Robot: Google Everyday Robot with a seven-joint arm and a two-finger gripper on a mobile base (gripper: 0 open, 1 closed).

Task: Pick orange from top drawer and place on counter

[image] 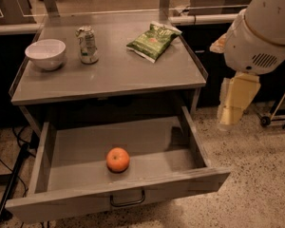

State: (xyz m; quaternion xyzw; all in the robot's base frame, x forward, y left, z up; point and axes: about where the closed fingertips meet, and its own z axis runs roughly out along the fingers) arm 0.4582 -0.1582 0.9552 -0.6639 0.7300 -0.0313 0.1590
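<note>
1. Grey metal drawer [199,148] is seen pulled out. The orange [118,159] lies in it near the front panel, left of centre, touching no wall.
2. The gripper [229,114] hangs outside the drawer, off to its right and well apart from the orange. Whether it is apart or together cannot be told. Nothing is seen held.
3. Risk: the drawer's right wall stands between gripper and orange. A low sideways approach would likely be stopped by that wall, or the drawer knocked.
4. Risk: the orange is round and smooth. If touched off-centre, it is judged likely to roll away, possibly back under the counter [114,75], where reach is cramped.
5. Risk: the counter overhangs the drawer's rear. A lift taken too far back could be caught on its edge.
6. Risk at placing: a bowl [45,53], can [87,44] and bag [153,41] stand on the rear half of the counter. The can is judged easily toppled. The bare front strip looks safer, though the orange could roll off the front edge.
</note>
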